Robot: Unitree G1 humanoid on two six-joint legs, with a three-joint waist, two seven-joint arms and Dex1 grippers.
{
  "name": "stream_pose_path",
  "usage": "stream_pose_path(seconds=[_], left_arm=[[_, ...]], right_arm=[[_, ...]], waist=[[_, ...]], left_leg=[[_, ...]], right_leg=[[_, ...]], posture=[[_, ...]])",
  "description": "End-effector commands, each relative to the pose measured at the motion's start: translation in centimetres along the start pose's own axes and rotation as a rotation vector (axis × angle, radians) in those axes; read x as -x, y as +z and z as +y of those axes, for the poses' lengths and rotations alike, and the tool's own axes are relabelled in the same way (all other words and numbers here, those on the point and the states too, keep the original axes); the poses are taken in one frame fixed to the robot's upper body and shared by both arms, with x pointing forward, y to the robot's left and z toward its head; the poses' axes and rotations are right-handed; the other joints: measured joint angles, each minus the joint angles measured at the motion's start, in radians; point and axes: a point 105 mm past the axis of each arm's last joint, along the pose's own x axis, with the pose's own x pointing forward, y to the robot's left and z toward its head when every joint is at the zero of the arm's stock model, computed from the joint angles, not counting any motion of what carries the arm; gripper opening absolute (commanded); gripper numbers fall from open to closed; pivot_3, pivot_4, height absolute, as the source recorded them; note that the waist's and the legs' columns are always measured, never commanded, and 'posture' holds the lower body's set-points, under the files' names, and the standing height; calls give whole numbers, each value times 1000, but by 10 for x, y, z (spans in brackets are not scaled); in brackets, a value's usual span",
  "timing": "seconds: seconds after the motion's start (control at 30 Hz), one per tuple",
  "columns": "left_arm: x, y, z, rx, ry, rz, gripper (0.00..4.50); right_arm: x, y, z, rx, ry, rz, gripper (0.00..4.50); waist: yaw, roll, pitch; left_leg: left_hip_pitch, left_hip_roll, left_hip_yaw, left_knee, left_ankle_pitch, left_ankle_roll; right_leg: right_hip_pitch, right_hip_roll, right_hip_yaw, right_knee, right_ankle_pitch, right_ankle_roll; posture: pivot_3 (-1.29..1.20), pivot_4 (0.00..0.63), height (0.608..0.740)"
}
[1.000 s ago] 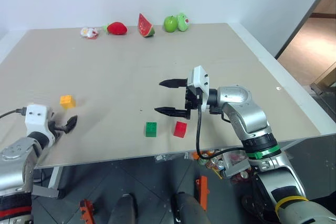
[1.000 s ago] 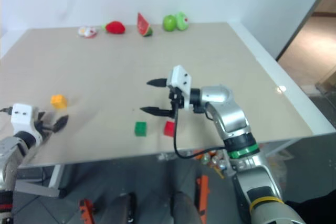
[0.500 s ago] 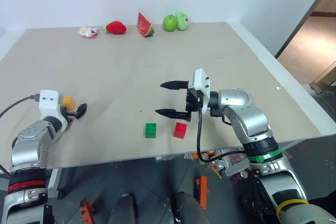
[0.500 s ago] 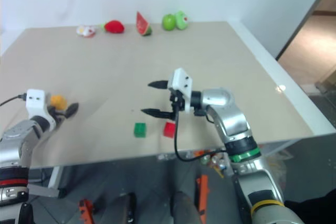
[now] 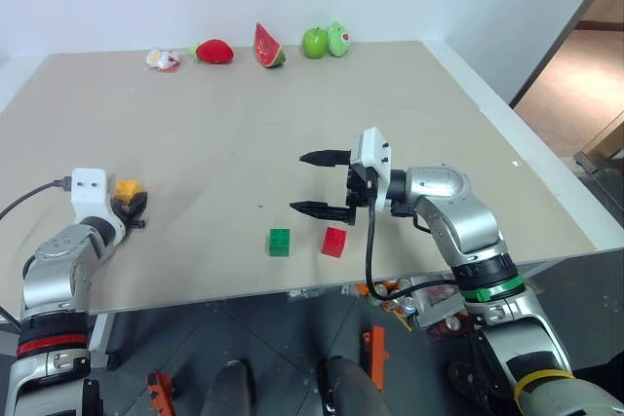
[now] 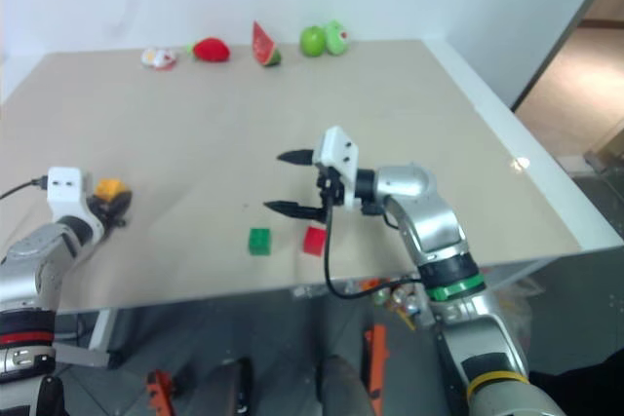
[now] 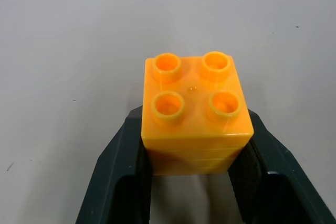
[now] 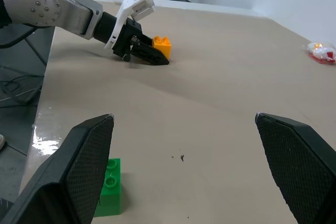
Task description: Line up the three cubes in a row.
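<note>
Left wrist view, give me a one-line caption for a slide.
Left claw shut on the orange cube, studs up, on the table.

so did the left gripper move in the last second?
Yes. The left gripper advanced across the table up to the yellow-orange cube, which stayed put, and shut on it.

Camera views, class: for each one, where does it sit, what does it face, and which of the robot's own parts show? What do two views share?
Left eye and right eye: on the head, looking down over the table; both arms show.
Left wrist: on the left arm, facing the orange cube clamped in the left gripper.
Right wrist: on the right arm, facing across the table; open right gripper.
Shared: both wrist views show the orange cube.
</note>
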Motion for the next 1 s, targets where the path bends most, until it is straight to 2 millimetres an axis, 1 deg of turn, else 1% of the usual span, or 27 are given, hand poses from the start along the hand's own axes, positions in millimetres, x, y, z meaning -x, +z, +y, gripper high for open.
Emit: stream_pose_path(seconds=[0.03, 0.13, 0.2, 0.27, 0.33, 0.43, 0.53, 0.67, 0.83, 0.9, 1.0], left_arm=[[9, 25, -37, -122, -229, -98, 1356], [24, 35, -66, -217, -444, -139, 1356], [35, 38, -82, -271, -584, -149, 1356], [42, 38, -93, -295, -698, -136, 1356], [49, 34, -106, -316, -818, -98, 1356], [59, 27, -119, -353, -953, -48, 1356], [62, 14, -125, -415, -1034, 19, 1356], [56, 0, -120, -442, -1078, 76, 1356], [49, 2, -119, -438, -1099, 77, 1356], [47, 4, -122, -436, -1116, 67, 1356], [48, 10, -132, -416, -1152, 46, 1356]], right_arm=[[10, 7, -2, 24, 8, -3, 4500], [29, 3, 4, 8, 58, 12, 4500], [42, 1, -4, -10, 13, 9, 4500], [53, -2, -14, -35, -43, 20, 4500], [64, -3, -20, -44, -88, 29, 4500], [71, -3, -24, -49, -126, 34, 4500], [75, -3, -23, -51, -143, 37, 4500], [79, -4, -19, -54, -148, 54, 4500], [86, -1, -18, -60, -154, 69, 4500], [89, 0, -16, -70, -145, 71, 4500], [90, 4, -7, -101, -95, 62, 4500]], waist=[[0, 0, 0], [3, 0, 0], [3, 0, 0], [2, 0, 0], [1, 0, 0], [-1, 0, 0], [-1, 0, 0], [0, 0, 0], [0, 0, 0], [0, 0, 0], [0, 0, 0]], left_leg=[[0, 0, 0, 0, 0, 0], [-1, 0, 0, 0, 0, 0], [-2, 0, 0, -1, 0, -1], [-2, 0, 1, -1, -1, -1], [-1, 0, 1, -1, 0, -1], [0, 0, 1, -1, 0, -1], [0, 0, 1, -2, 0, -1], [0, 0, 1, -2, 0, 0], [0, 0, 1, -2, 0, 0], [0, 0, 1, -2, 0, 0], [-1, 0, 1, -2, 0, 0]], right_leg=[[0, 0, 0, 0, 0, 0], [0, -1, 0, -1, 0, 0], [0, -1, 0, -2, -1, 0], [-1, -2, 0, -2, -1, 0], [0, -1, 0, -2, -1, 0], [-1, -1, 0, -2, -1, 0], [-1, -1, 0, -2, -1, 0], [-1, -1, 1, -2, -2, 0], [-1, -1, 1, -2, -2, 0], [-1, -1, 1, -2, -2, 0], [-1, -1, 1, -2, -2, 0]], posture=[[0, 150, 740], [0, 150, 740], [0, 150, 740], [0, 150, 740], [0, 150, 740], [0, 150, 740], [0, 150, 740], [0, 150, 740], [0, 150, 740], [0, 150, 740], [0, 150, 740]])
